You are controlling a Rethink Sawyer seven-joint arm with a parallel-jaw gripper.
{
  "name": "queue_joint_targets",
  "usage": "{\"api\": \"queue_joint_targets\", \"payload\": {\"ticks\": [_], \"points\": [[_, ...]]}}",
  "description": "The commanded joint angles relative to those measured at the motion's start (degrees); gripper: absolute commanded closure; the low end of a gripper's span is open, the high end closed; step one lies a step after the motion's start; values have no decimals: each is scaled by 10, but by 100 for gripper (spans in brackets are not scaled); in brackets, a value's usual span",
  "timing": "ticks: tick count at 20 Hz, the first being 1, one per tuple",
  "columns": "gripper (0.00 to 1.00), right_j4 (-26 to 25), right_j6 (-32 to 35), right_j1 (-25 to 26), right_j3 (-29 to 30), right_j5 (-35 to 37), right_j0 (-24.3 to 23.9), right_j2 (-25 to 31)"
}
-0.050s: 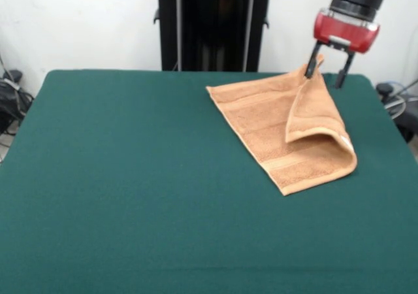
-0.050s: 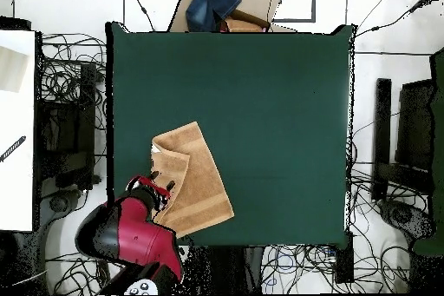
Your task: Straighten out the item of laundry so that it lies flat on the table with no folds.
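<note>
Laundry, an orange-tan towel (image 1: 274,127), lies near the corner of the green table (image 1: 130,176) below the arm, one side folded over itself, so what the flap covers is hidden; the hand (image 1: 324,70) is open, the folded flap's raised corner resting against one finger while its other finger stands free beside it. Round the table, a white wall (image 1: 78,19) stands behind, and cables (image 2: 69,75) tangle on the floor; a cardboard box (image 2: 251,2) with blue cloth (image 2: 212,2) sits just beyond the table's edge, cut off by the frame.
</note>
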Motion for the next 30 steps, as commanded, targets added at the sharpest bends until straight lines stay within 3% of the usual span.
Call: {"api": "queue_joint_targets", "payload": {"ticks": [1,7,14,23,30], "points": [[0,-32,131,13,38,-18,-43,97],[0,-52,150,11,51,-37,-84,137],[0,-67,142,2,57,-41,-104,147],[0,-83,112,-63,78,14,-123,137],[0,-71,93,-84,71,69,-113,118]]}}
